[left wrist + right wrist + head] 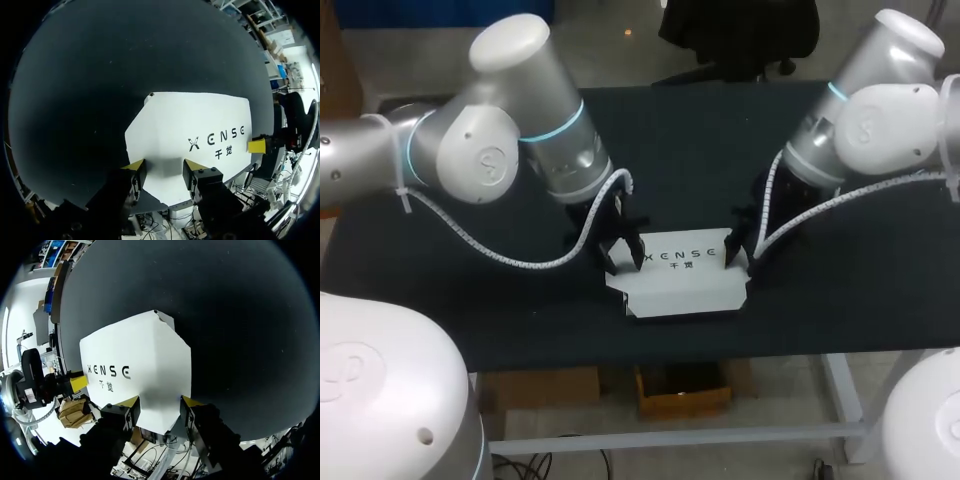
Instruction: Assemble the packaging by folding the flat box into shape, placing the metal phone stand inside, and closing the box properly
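Closest in, our left gripper (163,170) has its two yellow-tipped fingers (134,167) about half open and clamps nothing. One end of the white box (185,125) shows in the gap just ahead of the tips, and we cannot tell whether they touch it. Our right gripper (160,410) stands the same way at the opposite end, with its fingers parted, nothing held, and the box's end panel filling the gap ahead of them.

Dark print (682,258) runs across the box's upward face: a line of large letters with two smaller characters beneath, which we leave unread.

From the head camera, the box lies near the table's front edge, about midway across, with its long side along that edge and a gripper at each short end. Each wrist view catches one yellow tip of the other gripper past the far end of the box. A white spiral-wrapped cable (510,260) loops down from our left arm beside the box. Beyond all this stretches the dark table (710,150).
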You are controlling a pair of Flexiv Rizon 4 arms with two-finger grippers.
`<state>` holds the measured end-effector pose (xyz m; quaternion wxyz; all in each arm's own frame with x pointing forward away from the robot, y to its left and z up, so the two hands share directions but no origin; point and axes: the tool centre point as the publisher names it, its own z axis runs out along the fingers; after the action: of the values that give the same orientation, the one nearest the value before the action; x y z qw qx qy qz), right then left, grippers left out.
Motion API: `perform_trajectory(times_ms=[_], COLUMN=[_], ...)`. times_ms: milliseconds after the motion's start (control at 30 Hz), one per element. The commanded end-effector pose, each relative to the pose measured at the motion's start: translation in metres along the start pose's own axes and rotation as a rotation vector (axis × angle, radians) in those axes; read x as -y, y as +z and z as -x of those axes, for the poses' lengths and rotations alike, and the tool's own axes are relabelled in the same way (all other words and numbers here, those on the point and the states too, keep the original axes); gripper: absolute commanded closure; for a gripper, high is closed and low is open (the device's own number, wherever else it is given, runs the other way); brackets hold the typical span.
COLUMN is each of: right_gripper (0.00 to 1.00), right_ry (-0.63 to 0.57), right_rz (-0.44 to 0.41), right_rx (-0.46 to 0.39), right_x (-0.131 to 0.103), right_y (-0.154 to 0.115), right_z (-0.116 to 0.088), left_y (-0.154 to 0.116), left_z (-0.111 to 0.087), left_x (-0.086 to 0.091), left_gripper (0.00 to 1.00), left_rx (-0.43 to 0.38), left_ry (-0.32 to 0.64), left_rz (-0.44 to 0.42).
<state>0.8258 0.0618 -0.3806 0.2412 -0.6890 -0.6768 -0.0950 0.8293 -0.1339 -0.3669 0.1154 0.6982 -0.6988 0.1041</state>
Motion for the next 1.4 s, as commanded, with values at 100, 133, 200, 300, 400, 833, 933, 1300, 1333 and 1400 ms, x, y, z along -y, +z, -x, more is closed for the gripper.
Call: perform_trajectory(times_ms=[100, 133, 200, 300, 400, 833, 933, 1300, 1333, 1400], right_gripper=[0.51, 0.51, 0.51, 0.51, 0.51, 0.51, 0.51, 0.51, 0.51, 0.51], right_ry=[-0.012, -0.013, -0.015, -0.019, -0.023, -0.052, -0.056, -0.065, -0.066, -0.068], right_rz=[0.026, 0.027, 0.028, 0.031, 0.035, 0.061, 0.065, 0.069, 0.069, 0.068], right_rx=[-0.022, -0.023, -0.026, -0.033, -0.042, -0.093, -0.103, -0.130, -0.132, -0.136], right_x=[0.0047, 0.0047, 0.0048, 0.0048, 0.0049, 0.0024, 0.0017, -0.0030, -0.0034, -0.0041], right_y=[0.0015, 0.0015, 0.0015, 0.0017, 0.0023, 0.0065, 0.0068, 0.0075, 0.0074, 0.0075], right_z=[0.0032, 0.0032, 0.0030, 0.0027, 0.0025, 0.0008, 0.0003, -0.0026, -0.0033, -0.0047], left_y=[0.0040, 0.0043, 0.0050, 0.0054, 0.0055, 0.0091, 0.0094, 0.0114, 0.0115, 0.0114], left_z=[0.0043, 0.0049, 0.0056, 0.0055, 0.0060, 0.0081, 0.0078, 0.0024, 0.0020, 0.0007], left_x=[-0.0018, -0.0021, -0.0045, -0.0052, -0.0056, -0.0055, -0.0055, -0.0027, -0.0026, -0.0020], left_gripper=[0.51, 0.51, 0.51, 0.51, 0.51, 0.51, 0.51, 0.53, 0.53, 0.53], left_rx=[-0.031, -0.037, -0.046, -0.055, -0.074, -0.161, -0.176, -0.226, -0.233, -0.239], left_ry=[0.003, 0.001, 0.004, 0.002, 0.002, 0.005, 0.001, 0.001, 0.003, 0.005], left_rz=[-0.011, -0.011, -0.014, -0.018, -0.022, -0.027, -0.027, -0.017, -0.015, -0.013])
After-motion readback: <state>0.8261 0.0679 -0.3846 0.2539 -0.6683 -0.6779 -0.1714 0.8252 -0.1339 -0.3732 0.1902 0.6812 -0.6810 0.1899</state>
